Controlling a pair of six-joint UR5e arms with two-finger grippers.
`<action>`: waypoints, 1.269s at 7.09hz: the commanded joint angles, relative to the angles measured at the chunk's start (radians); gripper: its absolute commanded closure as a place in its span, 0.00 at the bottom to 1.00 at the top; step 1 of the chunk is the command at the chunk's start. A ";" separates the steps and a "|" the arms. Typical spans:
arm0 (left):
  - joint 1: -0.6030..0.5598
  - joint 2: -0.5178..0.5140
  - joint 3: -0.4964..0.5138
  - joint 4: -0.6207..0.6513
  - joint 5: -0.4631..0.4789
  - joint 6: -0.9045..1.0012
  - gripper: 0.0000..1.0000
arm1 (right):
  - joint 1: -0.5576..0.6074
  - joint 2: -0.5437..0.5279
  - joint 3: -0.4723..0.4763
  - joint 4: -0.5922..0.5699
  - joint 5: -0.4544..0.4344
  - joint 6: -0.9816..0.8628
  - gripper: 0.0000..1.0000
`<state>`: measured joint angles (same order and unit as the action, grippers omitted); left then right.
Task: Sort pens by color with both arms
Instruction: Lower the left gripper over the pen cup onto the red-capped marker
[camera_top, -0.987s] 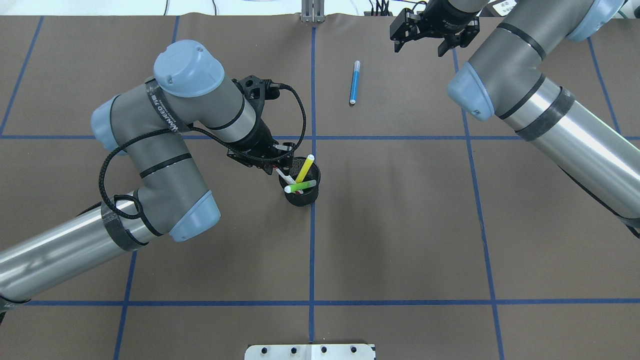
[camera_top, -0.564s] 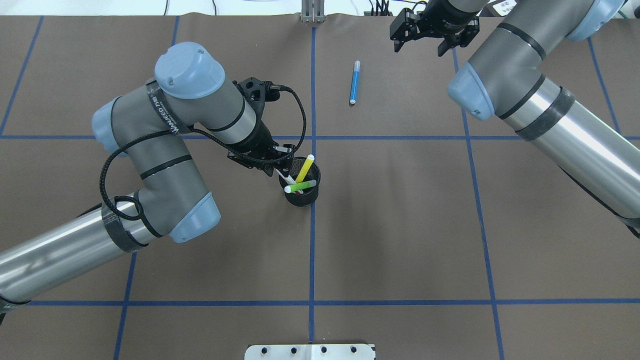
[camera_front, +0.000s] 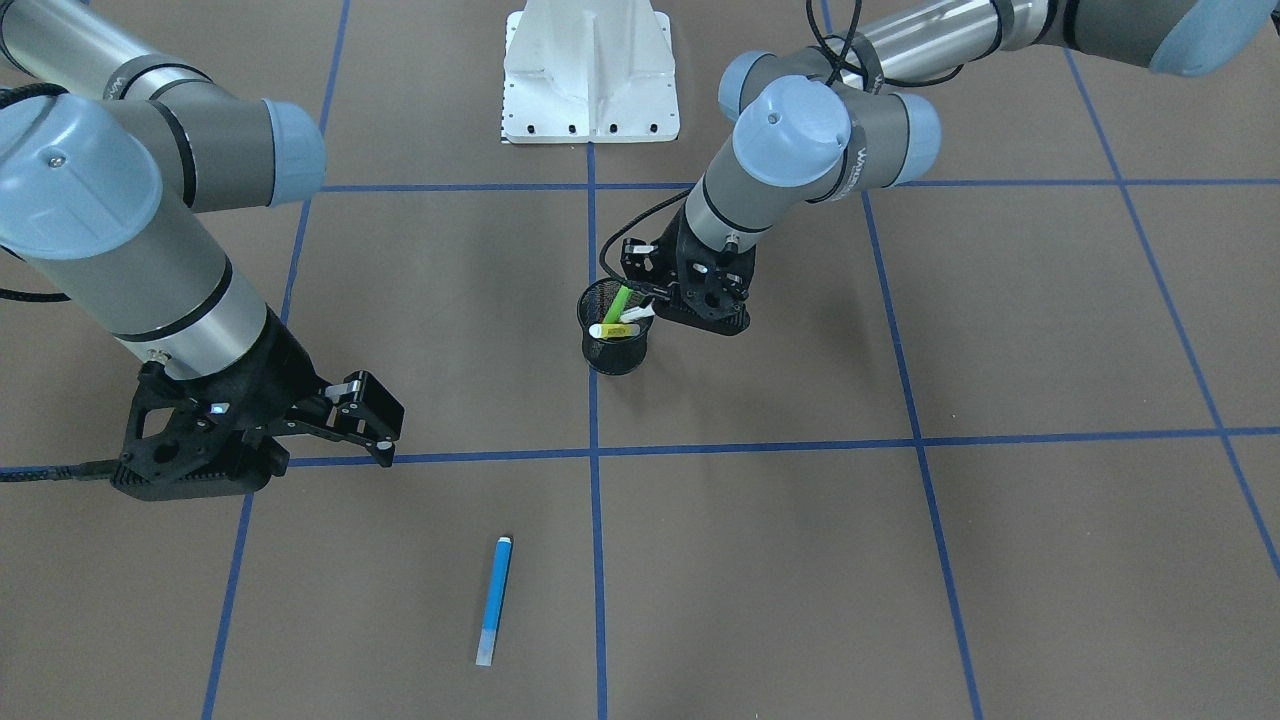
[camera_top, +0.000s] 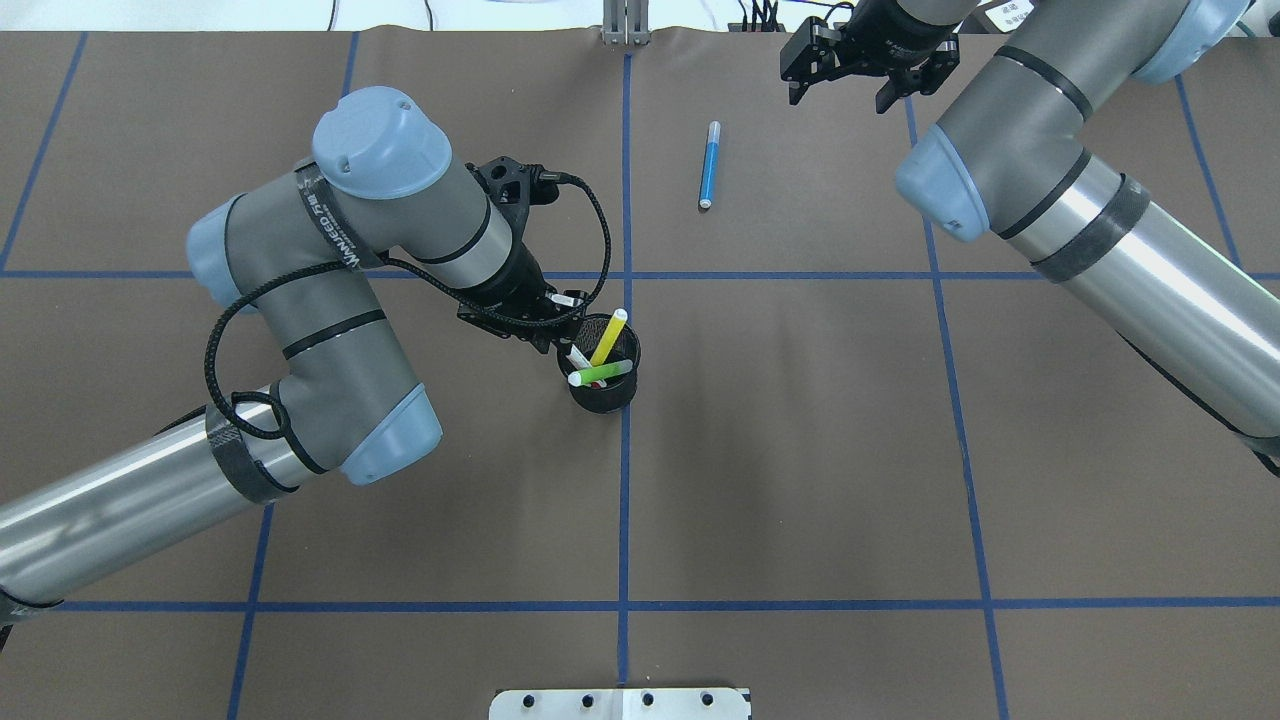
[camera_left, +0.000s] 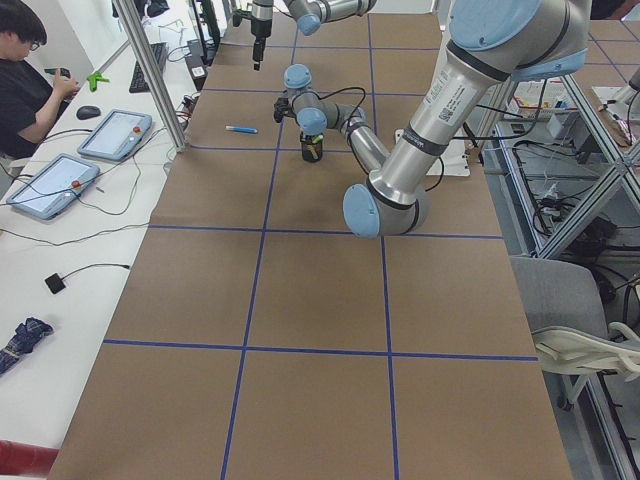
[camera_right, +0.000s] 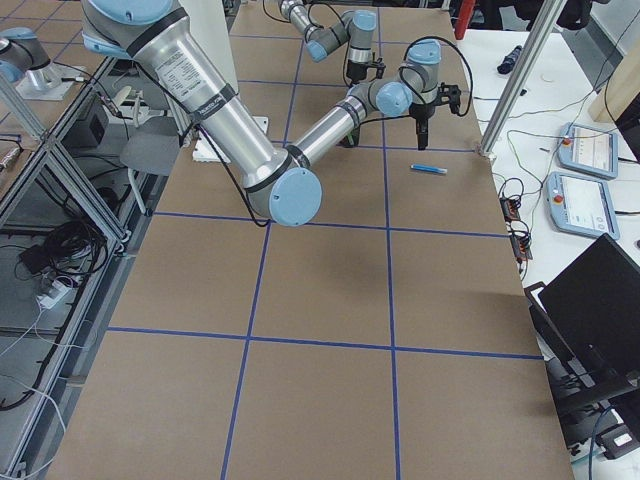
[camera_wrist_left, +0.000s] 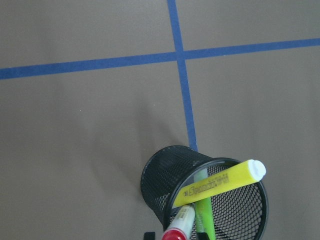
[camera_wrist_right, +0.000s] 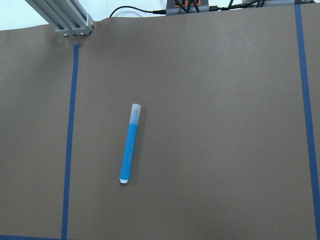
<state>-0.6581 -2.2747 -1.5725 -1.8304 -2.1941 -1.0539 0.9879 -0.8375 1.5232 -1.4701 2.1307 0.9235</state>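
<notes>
A black mesh cup (camera_top: 600, 398) stands at the table's middle and holds three pens: yellow (camera_top: 610, 335), lime green (camera_top: 600, 373) and white-barrelled with a red cap (camera_top: 577, 354). My left gripper (camera_top: 566, 338) is at the cup's rim, its fingers either side of the red-capped pen (camera_wrist_left: 176, 231), and is closing. The yellow pen (camera_wrist_left: 220, 183) leans across the cup (camera_wrist_left: 160, 185) in the left wrist view. The blue pen (camera_top: 709, 165) lies alone on the far half of the table and also shows in the right wrist view (camera_wrist_right: 130, 144). My right gripper (camera_top: 840, 95) is open and empty, to the right of the blue pen.
Blue tape lines divide the brown table cover (camera_top: 800, 450) into squares. The white bolted base (camera_front: 590, 75) sits at the robot's edge. An aluminium post (camera_wrist_right: 62, 20) stands at the far edge. An operator and control tablets are beside the table in the exterior left view.
My left gripper has closed a little further, staying in place at the cup. My right gripper has barely moved. The pens lie as before.
</notes>
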 joint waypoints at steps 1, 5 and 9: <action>0.000 -0.005 0.002 0.000 -0.001 0.000 0.72 | 0.000 0.000 0.000 0.001 0.000 -0.002 0.00; -0.002 -0.008 -0.010 -0.001 -0.001 -0.008 0.88 | 0.002 -0.005 0.000 0.002 0.000 -0.005 0.00; -0.021 -0.008 -0.104 0.000 -0.001 -0.080 1.00 | 0.002 -0.005 0.002 0.002 0.000 -0.003 0.00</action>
<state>-0.6683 -2.2825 -1.6427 -1.8313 -2.1951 -1.1074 0.9894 -0.8421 1.5234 -1.4680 2.1307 0.9191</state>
